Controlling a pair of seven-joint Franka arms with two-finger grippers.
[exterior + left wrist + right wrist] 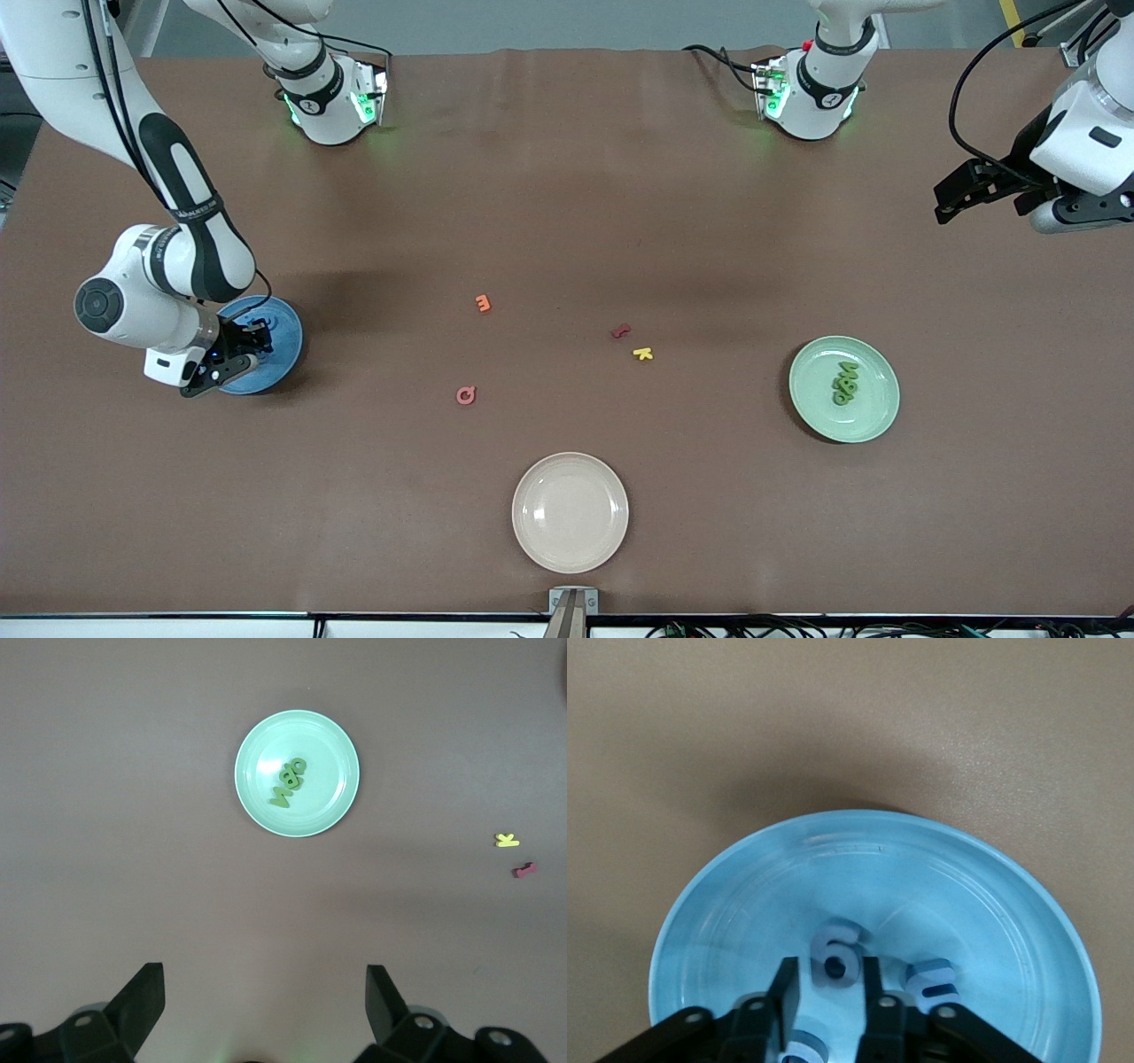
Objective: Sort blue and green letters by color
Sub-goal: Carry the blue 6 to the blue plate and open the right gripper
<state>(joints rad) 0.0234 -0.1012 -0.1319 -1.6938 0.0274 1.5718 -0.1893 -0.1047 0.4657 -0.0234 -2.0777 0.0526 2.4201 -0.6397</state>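
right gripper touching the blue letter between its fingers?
Cannot tell. In the right wrist view the blue letter sits between the right gripper fingers, edges too close to judge.

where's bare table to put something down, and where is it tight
Bare table runs between the two bases and the orange letter. The cream plate is empty. More room lies between the cream plate and the green plate. Mid-table is tight: orange, pink, dark red and yellow letters. The blue plate is crowded by the right hand and blue letters.

The right gripper [252, 344] hides part of the blue plate [282, 321]; the green letters [845, 382] (overlapping, tiny) cannot be read.
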